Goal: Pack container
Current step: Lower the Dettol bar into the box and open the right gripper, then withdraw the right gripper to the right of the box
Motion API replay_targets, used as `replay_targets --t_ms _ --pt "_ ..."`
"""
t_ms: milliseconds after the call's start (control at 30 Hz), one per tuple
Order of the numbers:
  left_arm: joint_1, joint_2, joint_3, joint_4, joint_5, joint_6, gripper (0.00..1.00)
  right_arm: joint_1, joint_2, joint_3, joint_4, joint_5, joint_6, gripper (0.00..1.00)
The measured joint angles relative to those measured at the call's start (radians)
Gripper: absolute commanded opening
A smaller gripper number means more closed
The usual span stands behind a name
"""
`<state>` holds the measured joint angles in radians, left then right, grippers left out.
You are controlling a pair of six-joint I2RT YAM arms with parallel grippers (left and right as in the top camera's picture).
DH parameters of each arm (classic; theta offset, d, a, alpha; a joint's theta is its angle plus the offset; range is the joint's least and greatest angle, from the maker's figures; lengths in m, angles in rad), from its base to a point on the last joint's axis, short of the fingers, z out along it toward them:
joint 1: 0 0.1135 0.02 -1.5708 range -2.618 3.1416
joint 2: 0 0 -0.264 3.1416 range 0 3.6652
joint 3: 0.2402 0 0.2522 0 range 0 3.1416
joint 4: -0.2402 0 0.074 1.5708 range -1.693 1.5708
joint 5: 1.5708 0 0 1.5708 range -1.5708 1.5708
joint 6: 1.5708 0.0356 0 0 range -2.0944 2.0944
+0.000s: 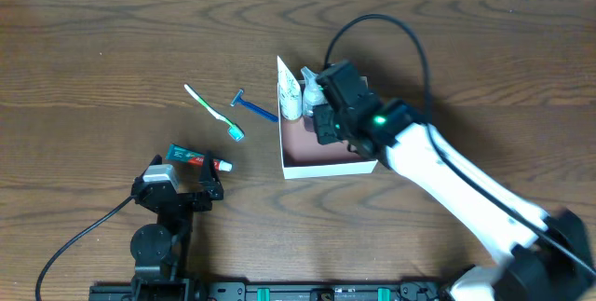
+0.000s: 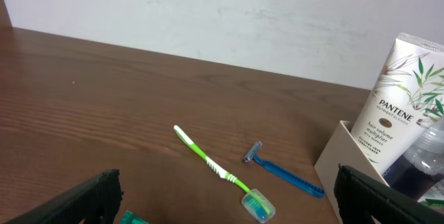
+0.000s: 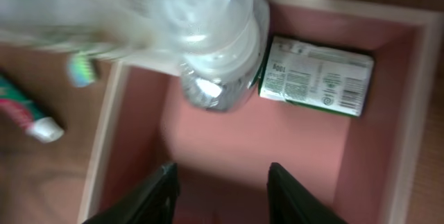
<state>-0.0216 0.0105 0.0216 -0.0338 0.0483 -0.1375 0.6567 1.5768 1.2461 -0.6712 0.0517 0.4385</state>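
Hovering over the container [image 1: 326,168], our right claw [image 3: 222,175] stands parted, empty; left claw [image 1: 183,178] gapes wide. Next pick, we reckon: the razor [image 1: 253,107].

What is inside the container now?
Pantene tube, clear bottle and green-and-white packet at the far end of the container; the remaining pink floor looks bare. The floor under the bottle is covered.

Left end effector [image 1: 183,178] is held up, jaws spread wide; right end effector [image 3: 222,193] points down, jaws parted, empty.

Dark wood-grain table [image 1: 93,40], plain white wall [image 2: 243,16] behind
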Motion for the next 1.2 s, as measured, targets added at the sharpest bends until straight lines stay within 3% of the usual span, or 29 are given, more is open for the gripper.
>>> replay_targets --t_ms 167,333,500,900,1200 --pt "0.0 0.0 0.0 0.0 0.0 0.0 0.98 -0.022 -0.16 0.0 -0.07 0.014 0.006 0.61" --pt "0.0 0.0 0.0 0.0 0.0 0.0 0.98 -0.144 -0.252 0.001 -0.187 0.069 0.003 0.63" --pt "0.0 0.0 0.0 0.0 0.0 0.0 0.98 -0.287 -0.232 -0.011 -0.284 0.082 0.005 0.64" --pt "0.0 0.0 0.0 0.0 0.0 0.0 0.98 -0.307 -0.13 -0.287 -0.132 0.018 0.015 0.64" --pt "0.0 0.0 0.0 0.0 0.0 0.0 0.98 -0.307 -0.128 -0.354 -0.074 -0.051 0.025 0.64"
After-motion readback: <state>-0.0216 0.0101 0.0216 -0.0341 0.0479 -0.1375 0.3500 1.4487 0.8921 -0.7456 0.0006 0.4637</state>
